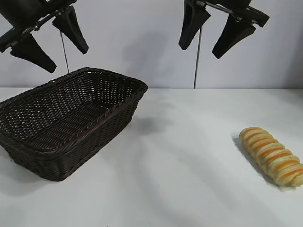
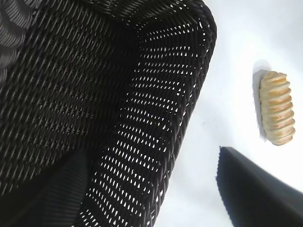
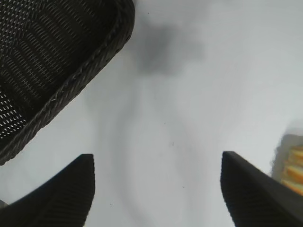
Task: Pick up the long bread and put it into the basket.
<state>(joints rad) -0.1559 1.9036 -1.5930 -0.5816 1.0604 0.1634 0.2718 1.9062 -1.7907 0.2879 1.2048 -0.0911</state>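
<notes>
The long bread (image 1: 272,156), golden-yellow with orange-brown stripes, lies on the white table at the right. It also shows in the left wrist view (image 2: 276,108) and at the edge of the right wrist view (image 3: 293,165). The dark brown wicker basket (image 1: 118,80) stands at the left, empty; it also shows in the left wrist view (image 2: 189,109) and the right wrist view (image 3: 90,66). My right gripper (image 1: 201,52) hangs open high above the table's middle, well up and left of the bread. My left gripper (image 1: 71,61) hangs open high above the basket.
The white table (image 1: 180,179) runs wide between the basket and the bread. A pale wall stands behind, with two thin vertical rods (image 1: 196,56) at the table's back edge.
</notes>
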